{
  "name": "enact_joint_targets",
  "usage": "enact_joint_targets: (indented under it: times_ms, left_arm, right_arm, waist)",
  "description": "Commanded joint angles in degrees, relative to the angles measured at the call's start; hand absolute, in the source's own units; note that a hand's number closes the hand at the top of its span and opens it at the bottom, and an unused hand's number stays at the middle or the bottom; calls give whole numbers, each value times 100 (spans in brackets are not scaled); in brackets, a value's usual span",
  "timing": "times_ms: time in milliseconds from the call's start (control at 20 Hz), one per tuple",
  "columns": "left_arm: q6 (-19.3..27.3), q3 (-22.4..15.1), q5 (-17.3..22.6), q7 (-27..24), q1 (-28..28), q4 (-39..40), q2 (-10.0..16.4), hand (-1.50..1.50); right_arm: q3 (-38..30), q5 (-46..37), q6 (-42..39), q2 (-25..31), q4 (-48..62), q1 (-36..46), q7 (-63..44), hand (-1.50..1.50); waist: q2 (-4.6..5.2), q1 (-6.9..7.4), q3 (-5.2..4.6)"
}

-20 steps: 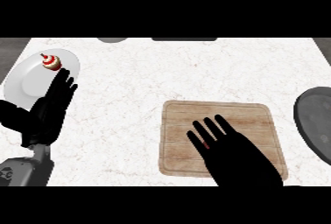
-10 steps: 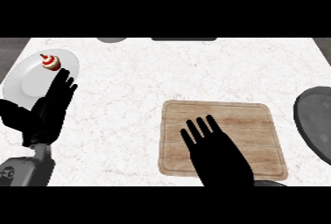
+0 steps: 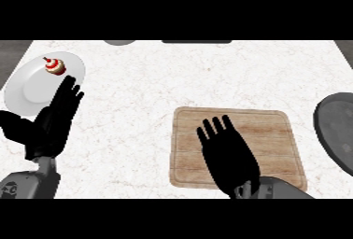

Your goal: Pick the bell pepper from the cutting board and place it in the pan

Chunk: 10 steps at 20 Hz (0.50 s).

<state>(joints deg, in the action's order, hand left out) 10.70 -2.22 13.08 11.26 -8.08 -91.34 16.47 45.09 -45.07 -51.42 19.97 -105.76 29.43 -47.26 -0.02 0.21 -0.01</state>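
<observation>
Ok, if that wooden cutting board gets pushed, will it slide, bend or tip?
The cutting board looks like a flat wooden slab, so it is probably stiff and unlikely to bend. Lying flat on the smooth-looking marble counter, it would likely slide rather than tip.

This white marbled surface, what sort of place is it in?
Most likely a kitchen counter: a wooden cutting board lies on it, a dark pan sits at the right edge, and a white plate holds a small cupcake.
</observation>
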Motion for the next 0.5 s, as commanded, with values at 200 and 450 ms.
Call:
enact_joint_targets:
  times_ms: [200, 450]
  left_arm:
    - [-239, 252, -2, 267, -93, -140, 52, 0]
    - [-206, 124, -299, -304, 208, 17, -309, 0]
  right_arm:
    - [-83, -774, 545, -17, 1135, -8, 932, -150]
    - [-40, -1251, 1088, -429, 1491, -212, 1142, -150]
  waist:
    - [8, 21, 2]
    - [8, 23, 1]
